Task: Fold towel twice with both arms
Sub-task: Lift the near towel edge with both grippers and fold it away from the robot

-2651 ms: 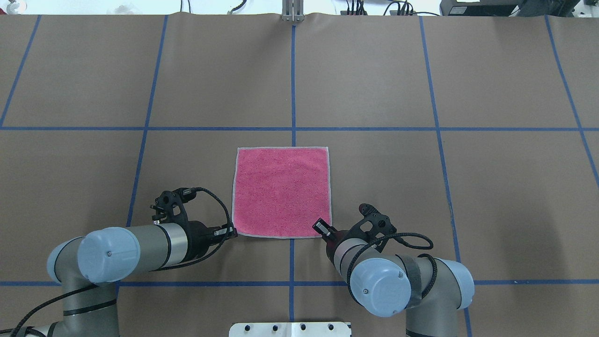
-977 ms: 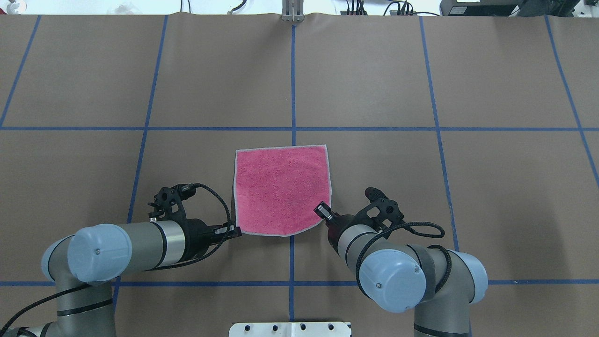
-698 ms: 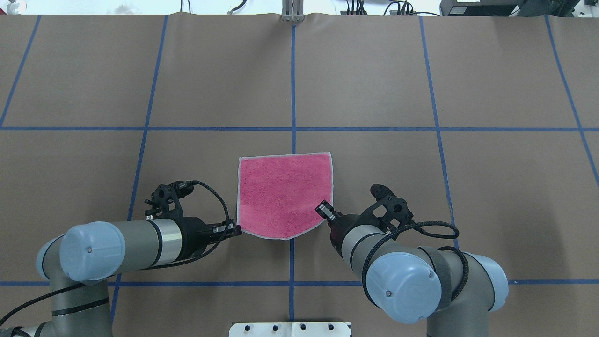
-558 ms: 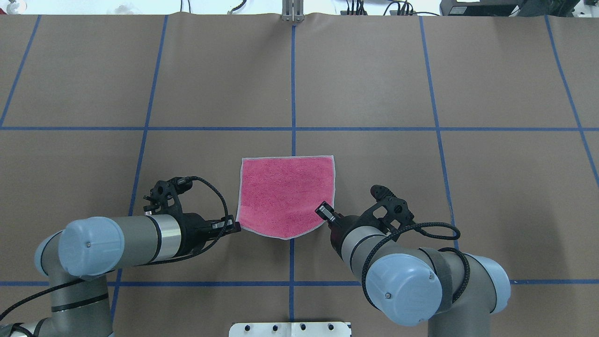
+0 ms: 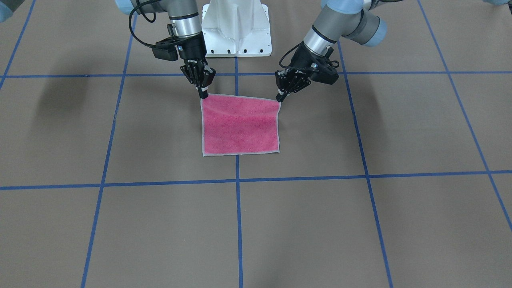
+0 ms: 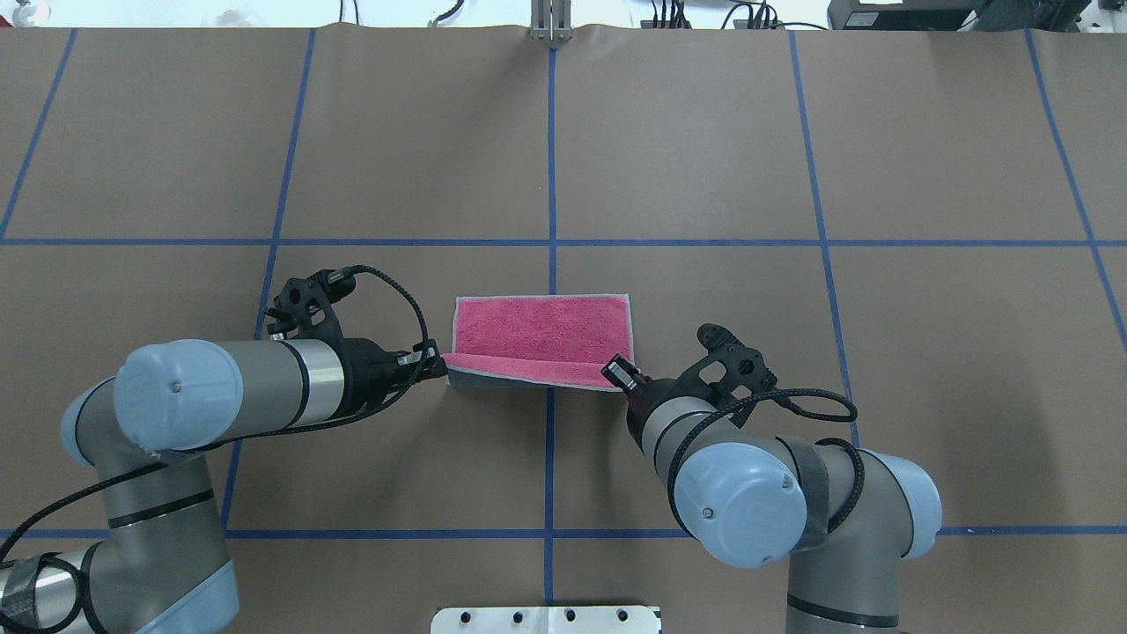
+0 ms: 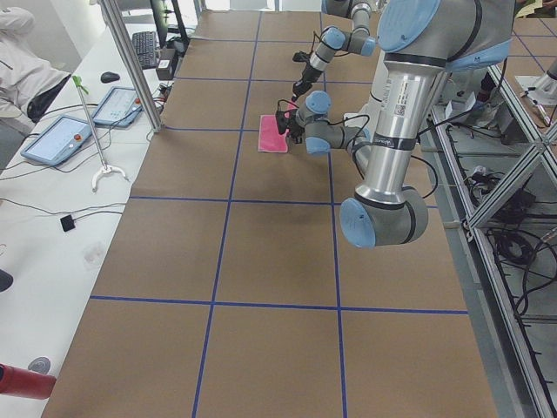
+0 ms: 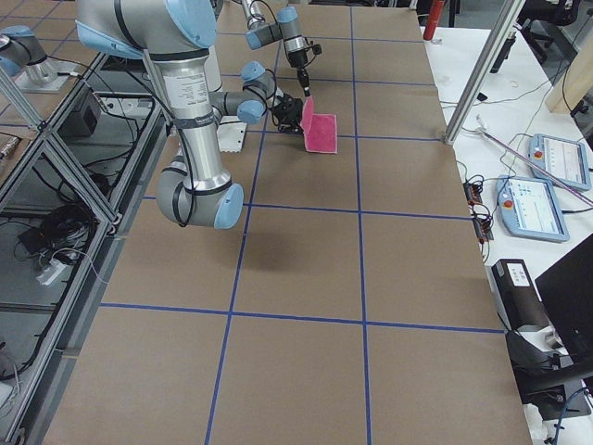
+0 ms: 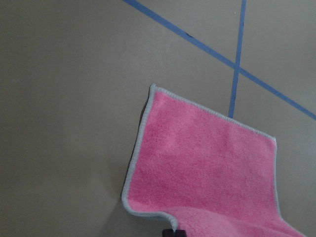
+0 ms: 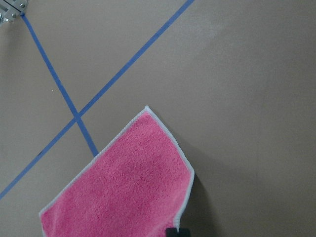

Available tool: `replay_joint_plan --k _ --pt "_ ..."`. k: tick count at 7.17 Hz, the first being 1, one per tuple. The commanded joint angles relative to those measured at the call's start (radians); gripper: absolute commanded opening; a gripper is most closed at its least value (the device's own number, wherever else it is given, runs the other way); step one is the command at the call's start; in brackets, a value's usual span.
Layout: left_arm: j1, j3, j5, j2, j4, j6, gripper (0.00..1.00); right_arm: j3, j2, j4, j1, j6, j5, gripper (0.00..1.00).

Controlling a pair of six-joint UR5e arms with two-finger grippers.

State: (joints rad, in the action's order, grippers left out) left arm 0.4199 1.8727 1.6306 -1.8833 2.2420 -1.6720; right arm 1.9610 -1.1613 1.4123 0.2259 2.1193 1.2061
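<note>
The towel (image 6: 541, 330) is pink side up, its far edge resting on the table and its near edge lifted, with a strip of dark grey underside (image 6: 493, 379) showing. My left gripper (image 6: 438, 365) is shut on the near left corner. My right gripper (image 6: 614, 374) is shut on the near right corner. In the front-facing view the towel (image 5: 240, 126) hangs from the left gripper (image 5: 279, 97) and the right gripper (image 5: 203, 95). Each wrist view shows the pink cloth (image 9: 207, 163) (image 10: 128, 192) sloping down from the held corner.
The table is brown paper with a blue tape grid (image 6: 551, 176). The white pedestal base (image 6: 546, 619) stands at the near edge. A metal bracket (image 6: 551, 31) sits at the far edge. A side bench with tablets (image 7: 61, 135) runs along the table's far side.
Both grippers have closed on the towel's near corners, raised them and carried them away from the robot. The towel slid a little, then its near half lifted, so the grey underside shows.
</note>
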Motion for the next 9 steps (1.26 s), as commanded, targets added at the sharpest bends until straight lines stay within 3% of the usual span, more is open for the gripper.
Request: replay_joint_plan --k 1,4,9 --pt "0.031 -0.058 0.000 -0.068 -0.035 0.000 0.00 -0.043 0.028 -0.001 0.033 -0.031 0.001 0.00" --pt "0.066 -0.162 -0.001 -0.123 -0.033 0.002 0.00 -0.109 0.077 -0.007 0.065 -0.041 0.001 0.00" --pt "0.065 -0.182 -0.003 -0.123 -0.032 0.008 0.00 -0.157 0.107 -0.007 0.079 -0.047 0.013 0.00"
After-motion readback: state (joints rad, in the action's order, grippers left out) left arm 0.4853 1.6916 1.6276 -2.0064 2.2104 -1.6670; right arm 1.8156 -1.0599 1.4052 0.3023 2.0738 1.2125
